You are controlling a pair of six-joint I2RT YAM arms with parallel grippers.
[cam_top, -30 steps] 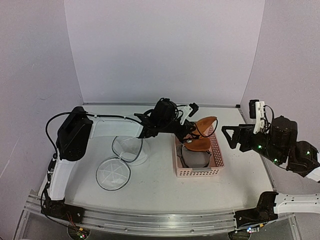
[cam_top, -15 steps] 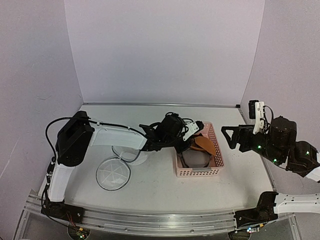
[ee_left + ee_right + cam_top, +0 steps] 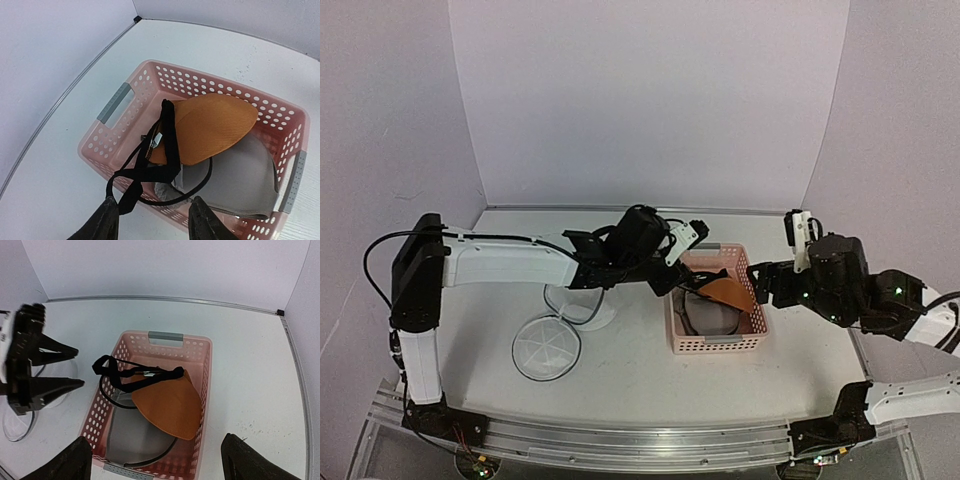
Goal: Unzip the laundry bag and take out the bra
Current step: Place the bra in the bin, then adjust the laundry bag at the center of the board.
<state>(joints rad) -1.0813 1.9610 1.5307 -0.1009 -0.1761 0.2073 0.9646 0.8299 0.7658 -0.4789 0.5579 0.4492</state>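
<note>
- Left gripper [image 3: 155, 225]: jaws stand part-way open with nothing between them. A second ago they were clamped on the bra [image 3: 210, 125] and held it up above the pink basket [image 3: 225, 82]. The grip has since been let go.
- Bra: it now lies just ahead of and below the left fingertips, inside the basket. Its orange cup rests on a grey garment [image 3: 240, 175].
- Black strap [image 3: 145, 172]: it trails back over the basket's near rim. The loop ends right beside the left-hand finger [image 3: 107, 222]; contact cannot be confirmed from the wrist view.
- Laundry bag [image 3: 582, 298]: it sits behind the left gripper, back along its forearm, open and with no garment visible in it. Its round lid [image 3: 546, 350] lies flat on the table just beside it.
- Right gripper [image 3: 155, 450]: jaws wide apart and empty. The basket and bra lie directly below and ahead of its fingers.
- Assessment: the bag is unzipped and the bra is out and set down, so the task appears essentially complete.
- Remaining step, as judged: draw the left gripper back clear of the strap.
- Risk: the loop by the finger may snag and drag the bra over the rim on withdrawal.
</note>
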